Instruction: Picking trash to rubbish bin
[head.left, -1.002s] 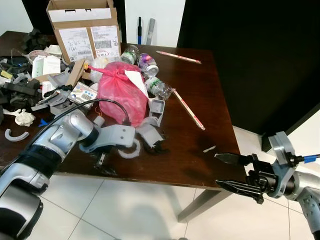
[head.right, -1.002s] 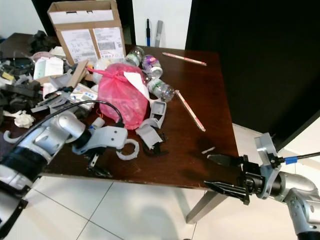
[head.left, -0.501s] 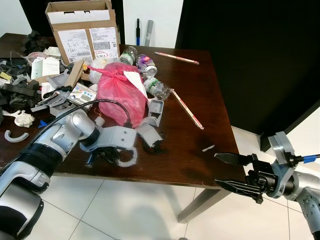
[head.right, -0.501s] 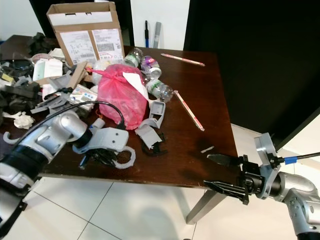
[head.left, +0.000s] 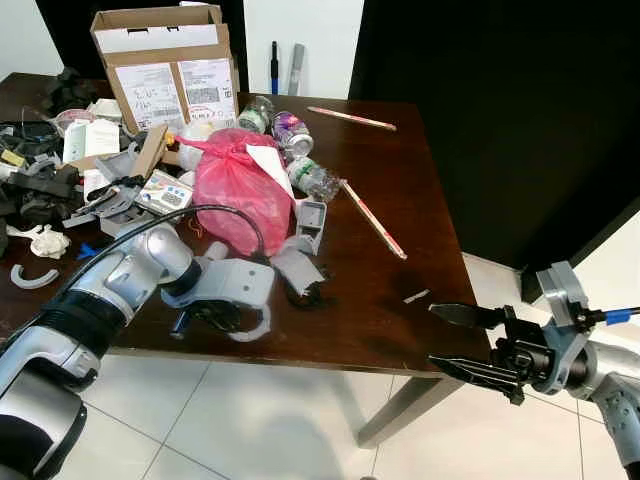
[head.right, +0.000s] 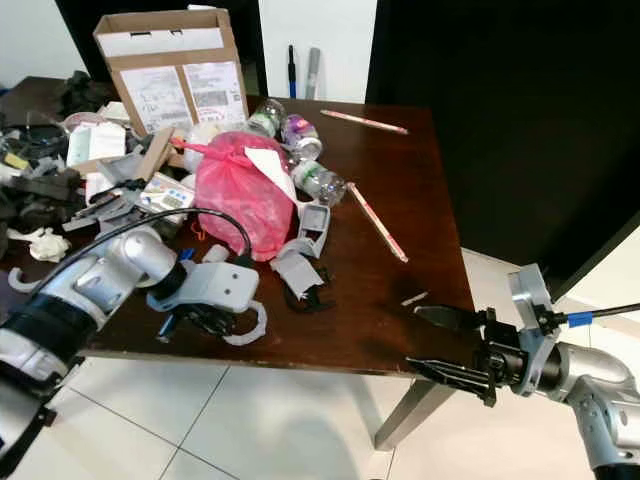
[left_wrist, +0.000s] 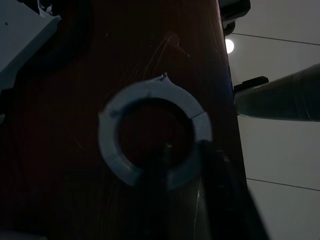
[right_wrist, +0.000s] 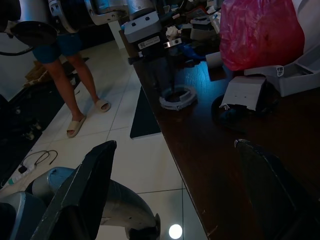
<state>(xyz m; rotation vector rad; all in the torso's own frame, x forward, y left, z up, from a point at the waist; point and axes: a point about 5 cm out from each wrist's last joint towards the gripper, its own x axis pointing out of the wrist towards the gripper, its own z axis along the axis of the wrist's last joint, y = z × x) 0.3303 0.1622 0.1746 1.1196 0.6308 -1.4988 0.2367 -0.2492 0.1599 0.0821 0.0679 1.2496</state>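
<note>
Your left pincer (head.left: 222, 318) has stayed low over the white ring (left_wrist: 152, 131) since a second ago, fingers straddling its rim, not clamped yet. Right pincer (head.left: 447, 341) hangs open off the bench (head.left: 420, 230) edge. Nothing binned so far.

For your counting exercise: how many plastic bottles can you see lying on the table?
2, possibly more. One bottle lies by the cardboard box; another bottle lies right of the pink bag. The clutter may hide others.
</note>
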